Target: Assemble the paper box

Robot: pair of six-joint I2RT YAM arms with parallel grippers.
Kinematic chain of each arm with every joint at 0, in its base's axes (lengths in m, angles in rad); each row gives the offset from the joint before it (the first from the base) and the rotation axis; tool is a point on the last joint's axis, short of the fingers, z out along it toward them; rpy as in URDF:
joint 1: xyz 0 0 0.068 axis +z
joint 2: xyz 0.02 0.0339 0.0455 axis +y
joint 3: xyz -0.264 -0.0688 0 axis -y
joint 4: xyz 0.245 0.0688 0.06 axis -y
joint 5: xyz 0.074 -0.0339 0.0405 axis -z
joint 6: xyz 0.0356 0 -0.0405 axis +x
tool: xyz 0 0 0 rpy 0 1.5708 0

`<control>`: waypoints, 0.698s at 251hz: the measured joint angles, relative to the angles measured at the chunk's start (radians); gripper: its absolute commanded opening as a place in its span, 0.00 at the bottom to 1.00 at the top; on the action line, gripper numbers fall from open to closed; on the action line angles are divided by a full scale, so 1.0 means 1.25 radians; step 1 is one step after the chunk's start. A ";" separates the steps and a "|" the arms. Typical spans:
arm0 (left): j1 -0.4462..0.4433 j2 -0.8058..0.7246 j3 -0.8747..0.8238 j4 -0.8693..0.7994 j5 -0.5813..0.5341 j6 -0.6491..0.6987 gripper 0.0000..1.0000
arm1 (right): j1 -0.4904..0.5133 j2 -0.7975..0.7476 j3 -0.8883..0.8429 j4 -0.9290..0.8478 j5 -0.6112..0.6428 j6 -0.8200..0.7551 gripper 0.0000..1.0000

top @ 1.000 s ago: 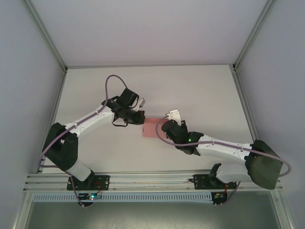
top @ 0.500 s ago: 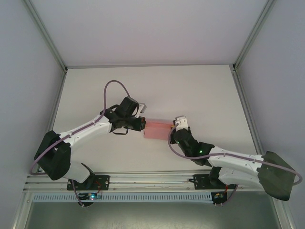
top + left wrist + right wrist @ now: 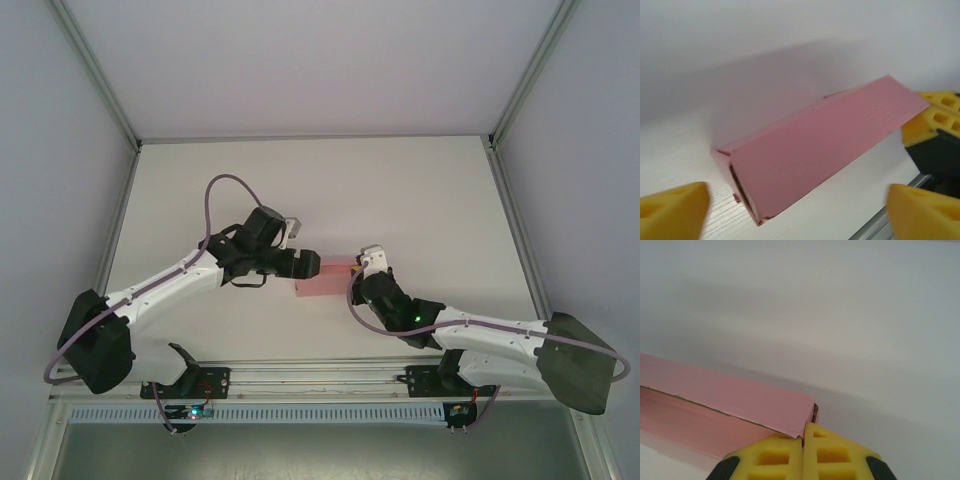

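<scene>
1. A small light-pink card box [image 3: 325,282], folded into a long flat sleeve, is seen held up above the white surface [image 3: 430,190]. It sits mid-frame in the overhead view, between the two arms.
2. The left end effector [image 3: 795,215] is spread wide with nothing gripped. Its yellow pads are parked in the bottom corners of the wrist view, and the box lies just ahead of them at frame centre.
3. The right end effector [image 3: 803,452] is closed tight at the bottom of its wrist view and butted against the box's end corner. A sliver of card seems to be pinched.
4. The task is judged to be nearly done. The body looks formed, but the end at the lower left of the left wrist view seems not fully tucked.
5. Next, that loose end would probably need to be pressed shut while the far end is braced. A light touch is called for, since thin card gets crumpled or shoved away easily.
</scene>
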 measured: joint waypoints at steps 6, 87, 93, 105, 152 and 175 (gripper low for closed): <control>0.002 -0.001 0.000 0.000 -0.002 -0.008 1.00 | 0.001 0.003 0.002 0.000 0.000 0.000 0.00; 0.078 -0.003 -0.136 0.136 0.032 -0.152 1.00 | 0.006 0.006 0.005 0.000 0.002 0.000 0.00; 0.079 -0.003 -0.146 0.156 0.038 -0.161 1.00 | 0.006 0.006 0.005 0.000 0.002 0.000 0.00; 0.085 0.001 -0.164 0.195 0.050 -0.176 0.97 | 0.006 0.006 0.005 0.000 0.002 0.000 0.00; 0.093 0.027 -0.222 0.349 0.116 -0.233 0.74 | 0.006 0.004 0.005 -0.001 0.002 0.001 0.01; 0.093 0.027 -0.236 0.396 0.132 -0.243 0.67 | 0.006 -0.004 0.005 -0.007 -0.004 0.000 0.12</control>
